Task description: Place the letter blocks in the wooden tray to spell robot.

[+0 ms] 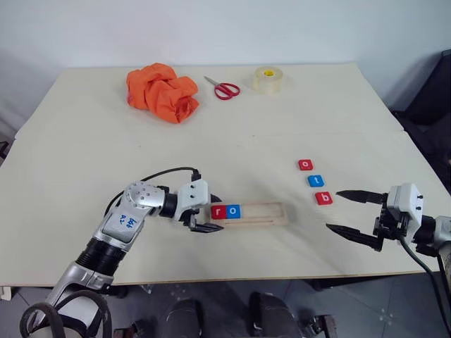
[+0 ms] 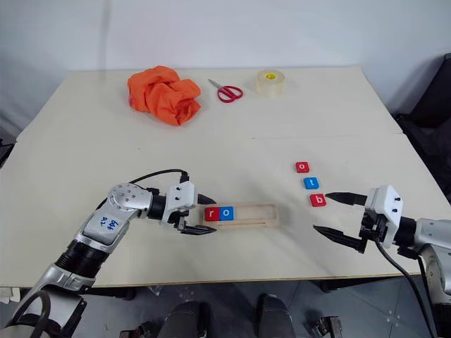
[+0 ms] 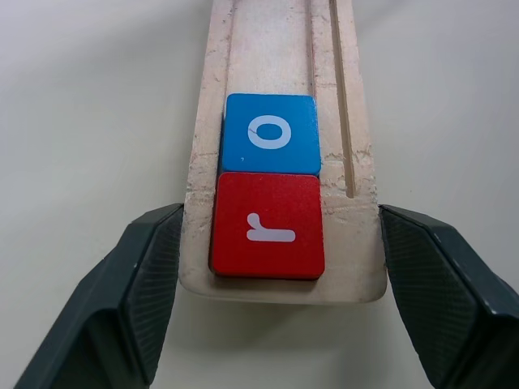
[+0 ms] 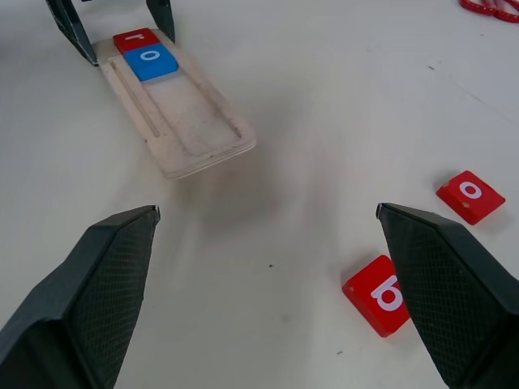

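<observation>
Looks like a lab or test room. Broad pale cream tabletop pushed against a plain white wall. Loose props at its far edge: crumpled orange cloth, red-handled scissors, clear roll of packing tape. Dark chair-like shape beside the table.

A long, narrow pale-wood tray with a raised rim is held just off the bench by the left gripper. At one end of it sit two flat square tiles side by side and touching: a red tile with a white "r" at the very end and a blue tile with a white "o" next to it; the other slots are bare wood. Well apart from the tray, three more tiles lie loose in a slanted row: a red "o", a blue "t" and a red "b".
</observation>
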You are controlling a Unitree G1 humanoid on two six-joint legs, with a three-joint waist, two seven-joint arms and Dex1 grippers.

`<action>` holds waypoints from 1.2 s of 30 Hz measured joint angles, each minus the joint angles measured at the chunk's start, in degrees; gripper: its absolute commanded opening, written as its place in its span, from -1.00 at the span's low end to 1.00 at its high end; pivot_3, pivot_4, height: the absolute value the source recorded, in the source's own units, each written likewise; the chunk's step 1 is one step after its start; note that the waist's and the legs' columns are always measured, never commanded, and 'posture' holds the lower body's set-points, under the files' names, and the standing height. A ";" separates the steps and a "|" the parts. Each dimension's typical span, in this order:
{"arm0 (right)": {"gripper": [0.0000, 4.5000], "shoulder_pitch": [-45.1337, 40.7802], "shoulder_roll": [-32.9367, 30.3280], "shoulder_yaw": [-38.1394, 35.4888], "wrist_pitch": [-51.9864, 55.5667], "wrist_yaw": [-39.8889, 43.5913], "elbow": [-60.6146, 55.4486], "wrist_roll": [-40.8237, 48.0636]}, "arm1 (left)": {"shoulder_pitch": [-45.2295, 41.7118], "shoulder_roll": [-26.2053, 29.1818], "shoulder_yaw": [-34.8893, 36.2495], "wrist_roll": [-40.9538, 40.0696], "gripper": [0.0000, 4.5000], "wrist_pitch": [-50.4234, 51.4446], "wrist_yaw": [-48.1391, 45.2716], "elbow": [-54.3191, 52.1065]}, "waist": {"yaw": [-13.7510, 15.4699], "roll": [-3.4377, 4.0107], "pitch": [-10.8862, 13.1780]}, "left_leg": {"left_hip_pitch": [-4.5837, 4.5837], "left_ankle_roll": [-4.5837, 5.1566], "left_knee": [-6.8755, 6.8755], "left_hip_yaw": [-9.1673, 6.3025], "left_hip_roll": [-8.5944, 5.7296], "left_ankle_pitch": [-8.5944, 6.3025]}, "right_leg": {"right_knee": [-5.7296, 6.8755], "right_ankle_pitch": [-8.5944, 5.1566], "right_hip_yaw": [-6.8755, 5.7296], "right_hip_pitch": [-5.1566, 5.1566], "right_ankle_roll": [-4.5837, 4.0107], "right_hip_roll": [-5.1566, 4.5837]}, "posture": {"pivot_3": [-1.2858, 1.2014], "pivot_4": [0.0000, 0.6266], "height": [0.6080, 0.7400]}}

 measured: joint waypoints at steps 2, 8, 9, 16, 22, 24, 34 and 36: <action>1.00 0.00 0.00 0.00 0.01 -0.37 -0.02 0.01 | 0.00 -0.54 -0.07 0.01 0.98 0.48 0.25 -0.07 | 0.02 0.00 0.00 | 0.00 0.01 0.02 -0.01 -0.01 0.01 | 0.01 0.00 0.00 0.01 0.00 0.00 | 0.03 -0.52 1.00; 1.00 0.00 0.00 -0.01 0.36 -1.61 -0.79 0.63 | 0.54 -1.28 1.71 -1.48 0.98 0.71 0.61 -1.81 | -0.06 0.00 0.00 | 0.00 0.01 0.01 -0.02 0.00 0.01 | 0.02 0.00 0.00 0.01 0.00 0.00 | 0.03 -0.52 1.00; 1.00 0.10 0.01 -0.11 0.87 -2.30 -1.31 0.92 | 1.35 -1.93 3.58 -3.05 0.98 -0.51 0.75 -2.41 | -0.10 0.00 0.00 | 0.00 0.01 0.01 -0.02 0.00 0.01 | 0.03 0.00 0.00 0.01 0.00 -0.01 | 0.03 -0.52 1.00; 1.00 3.77 1.83 -4.06 8.66 -12.39 -7.14 3.18 | 7.78 0.23 16.16 -11.83 0.98 -9.01 -1.86 -3.51 | -0.09 0.00 0.00 | 0.01 0.02 0.02 -0.06 0.00 0.02 | 0.05 0.00 -0.02 0.02 0.00 -0.02 | 0.03 -0.52 1.00; 1.00 9.71 5.28 -4.51 16.93 -23.97 -15.40 3.08 | 11.91 1.63 19.76 -15.37 0.98 -13.98 -7.25 1.38 | 0.19 0.01 -0.01 | -0.02 0.06 0.00 -0.12 -0.02 0.00 | 0.01 -0.01 -0.03 0.04 -0.01 -0.03 | 0.03 -0.52 1.00; 1.00 11.00 6.10 -4.49 18.18 -27.18 -17.11 2.01 | 12.44 1.40 19.77 -16.03 0.98 -17.10 -9.74 3.73 | 0.15 0.01 -0.01 | -0.03 0.06 0.00 -0.12 -0.02 0.00 | 0.00 0.00 -0.04 0.04 -0.01 -0.03 | 0.03 -0.52 1.00; 1.00 15.72 8.35 -4.35 22.96 -35.54 -24.08 -1.21 | 11.76 0.23 19.70 -17.58 0.98 -26.59 -19.80 13.18 | -0.03 -0.01 -0.02 | -0.05 0.09 -0.03 -0.17 -0.01 -0.01 | 0.00 -0.02 -0.08 0.05 -0.04 -0.02 | 0.03 -0.52 1.00; 1.00 15.85 8.42 -4.36 23.82 -35.97 -24.78 -0.92 | 11.03 -0.10 19.69 -18.50 0.98 -26.26 -20.47 13.71 | -0.06 -0.02 -0.02 | -0.06 0.10 -0.02 -0.18 0.00 0.00 | -0.01 -0.02 -0.08 0.05 -0.03 -0.01 | 0.03 -0.52 1.00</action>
